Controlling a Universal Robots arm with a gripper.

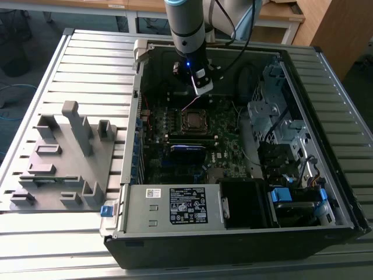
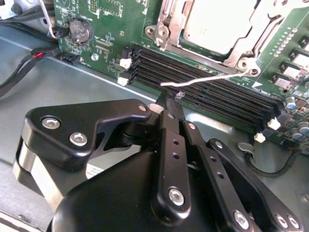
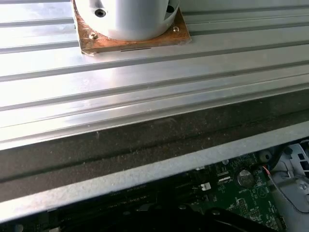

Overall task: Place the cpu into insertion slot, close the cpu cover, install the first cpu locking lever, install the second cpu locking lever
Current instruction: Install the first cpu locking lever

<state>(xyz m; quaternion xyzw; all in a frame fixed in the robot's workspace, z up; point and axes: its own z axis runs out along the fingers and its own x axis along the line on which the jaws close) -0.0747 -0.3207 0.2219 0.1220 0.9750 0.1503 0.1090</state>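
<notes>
Gripper (image 2: 166,102) closed (holding nothing) just beside locking lever (image 2: 203,79).

The green circuit board (image 2: 111,29) is dotted with silver solder points. On that board, the dull silver-grey square cpu (image 2: 217,21) sits in a shiny silvery metal cover frame (image 2: 168,21), and the long plastic memory slots (image 2: 217,92) are black with white end clips. The hand (image 2: 167,101) is matte black with silver screws. The ribbed aluminium desk (image 1: 87,58) is striped pale grey.
</notes>
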